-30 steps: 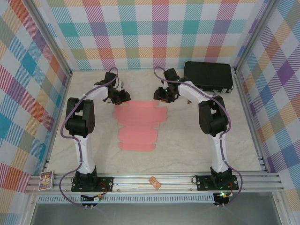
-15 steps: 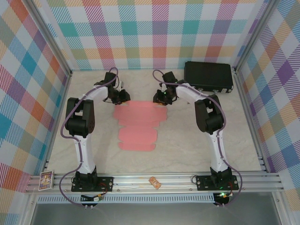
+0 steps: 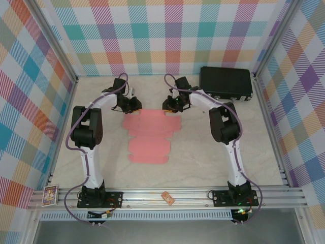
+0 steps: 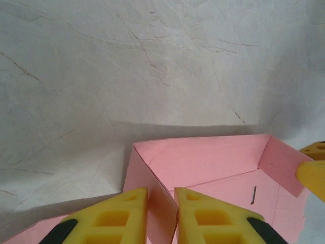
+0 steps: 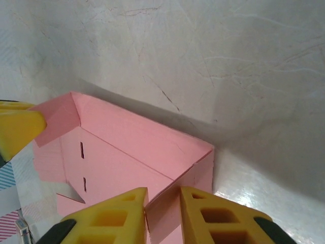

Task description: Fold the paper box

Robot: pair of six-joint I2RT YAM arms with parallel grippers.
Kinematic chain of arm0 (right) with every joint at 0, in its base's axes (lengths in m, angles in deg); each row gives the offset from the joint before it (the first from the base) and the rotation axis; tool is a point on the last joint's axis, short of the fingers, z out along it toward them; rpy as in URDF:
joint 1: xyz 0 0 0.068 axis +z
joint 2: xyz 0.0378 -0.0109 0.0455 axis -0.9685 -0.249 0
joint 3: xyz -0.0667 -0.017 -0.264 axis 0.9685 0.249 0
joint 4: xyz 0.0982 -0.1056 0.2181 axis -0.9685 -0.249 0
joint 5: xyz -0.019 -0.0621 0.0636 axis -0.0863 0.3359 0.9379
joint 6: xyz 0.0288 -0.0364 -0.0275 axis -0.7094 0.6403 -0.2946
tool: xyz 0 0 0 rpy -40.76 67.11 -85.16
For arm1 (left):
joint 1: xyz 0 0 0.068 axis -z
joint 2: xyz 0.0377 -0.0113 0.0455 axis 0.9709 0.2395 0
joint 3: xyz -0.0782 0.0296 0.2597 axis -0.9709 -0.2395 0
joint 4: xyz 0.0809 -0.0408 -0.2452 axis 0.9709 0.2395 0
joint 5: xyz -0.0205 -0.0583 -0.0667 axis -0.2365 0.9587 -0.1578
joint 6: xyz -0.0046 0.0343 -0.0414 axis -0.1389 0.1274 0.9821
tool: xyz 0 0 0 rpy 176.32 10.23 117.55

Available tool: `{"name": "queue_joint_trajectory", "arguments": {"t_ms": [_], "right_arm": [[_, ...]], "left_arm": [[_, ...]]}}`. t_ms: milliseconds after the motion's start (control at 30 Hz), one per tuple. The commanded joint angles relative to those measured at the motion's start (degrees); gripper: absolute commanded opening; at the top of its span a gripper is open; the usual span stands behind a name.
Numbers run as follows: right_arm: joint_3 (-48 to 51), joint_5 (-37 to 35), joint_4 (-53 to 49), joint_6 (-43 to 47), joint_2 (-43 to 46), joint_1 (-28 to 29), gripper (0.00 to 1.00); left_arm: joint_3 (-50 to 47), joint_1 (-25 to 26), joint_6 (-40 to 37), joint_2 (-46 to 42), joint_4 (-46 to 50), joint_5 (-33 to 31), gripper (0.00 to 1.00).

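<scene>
The paper box (image 3: 149, 133) is a salmon-pink die-cut sheet lying flat mid-table, with its far end folded up into low walls. My left gripper (image 3: 134, 105) is at the far left corner and my right gripper (image 3: 170, 105) at the far right corner. In the left wrist view the yellow left gripper (image 4: 161, 192) is shut on the raised left side flap (image 4: 152, 185), with the back wall (image 4: 203, 157) standing beyond. In the right wrist view the right gripper (image 5: 162, 192) is shut on the raised right side flap (image 5: 198, 175). The sheet's floor (image 5: 111, 168) shows two slots.
A black hard case (image 3: 226, 83) lies at the far right against the back wall. Checked walls enclose the table on three sides. A small card (image 3: 50, 195) and a small brown item (image 3: 167, 197) rest on the front rail near the arm bases.
My right gripper has slid a little left along the far edge and its jaws have closed on the right flap. The left gripper has stayed on its flap.
</scene>
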Motion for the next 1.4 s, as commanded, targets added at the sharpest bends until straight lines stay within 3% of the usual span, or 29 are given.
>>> {"name": "queue_joint_trajectory", "arguments": {"t_ms": [0, 367, 633, 1133, 1367], "right_arm": [[-2.40, 2.37, 0.35, -0.85, -1.75, 0.63, 0.25], [-5.05, 3.22, -0.78, -1.13, -4.31, 0.85, 0.29], [-5.76, 3.21, -1.15, -1.20, -4.87, 1.05, 0.38], [-7.00, 3.56, -2.25, -1.06, -5.53, 1.07, 0.48], [-5.21, -2.34, -3.53, 0.50, -0.09, 0.90, 0.54]], "left_arm": [[0.28, -0.22, -0.72, 0.94, -0.59, 3.01, 0.21], [1.02, 0.07, -0.64, 2.73, -0.57, 4.49, 0.27], [1.34, 0.11, -0.63, 3.05, -0.57, 4.68, 0.29], [1.78, 0.14, -0.51, 4.03, -0.67, 7.24, 0.44], [2.31, 0.12, -1.43, -0.58, 0.60, 3.49, 0.49]]}}
